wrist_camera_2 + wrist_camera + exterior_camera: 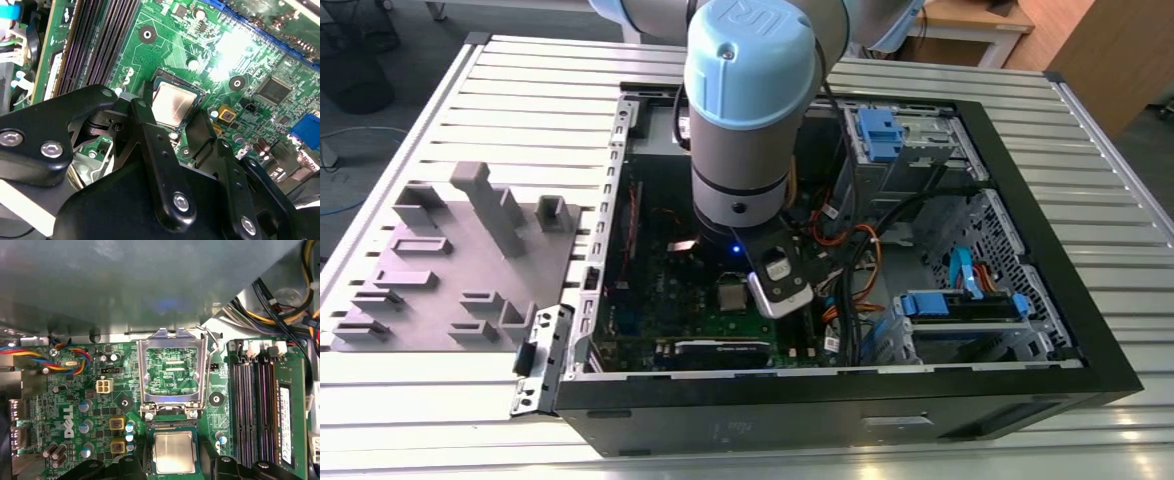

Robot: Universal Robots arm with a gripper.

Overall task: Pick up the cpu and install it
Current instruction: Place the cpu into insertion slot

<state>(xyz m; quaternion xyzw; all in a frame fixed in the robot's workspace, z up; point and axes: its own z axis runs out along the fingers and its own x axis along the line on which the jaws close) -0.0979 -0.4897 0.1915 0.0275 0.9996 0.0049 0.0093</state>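
A: Cpu (173,452) position, please.

B: It lies flat in its socket on the green circuit board (75,405), dull silver top facing up, as seen in both wrist views.

A: And the gripper (178,462)?

B: Spread. Its black fingers (150,135) stand one on each side of the cpu, with a gap between each and the chip's edge. Nothing is pinched.

A: The metal socket frame (172,372)?

B: Swung open, just beside the cpu. Green board shows through its window.

A: What lies around that?

B: Memory slots (250,405) run along one side, and one of them holds a memory stick (287,415). Coloured wires (70,357) cross the board on the other side.

A: Farther out?

B: In the exterior view the arm (747,110) reaches down into an open computer case (854,425) that lies on the slatted bench (494,90). A grey plastic tray of blocks (454,260) sits on the bench beside the case, at the exterior view's left.
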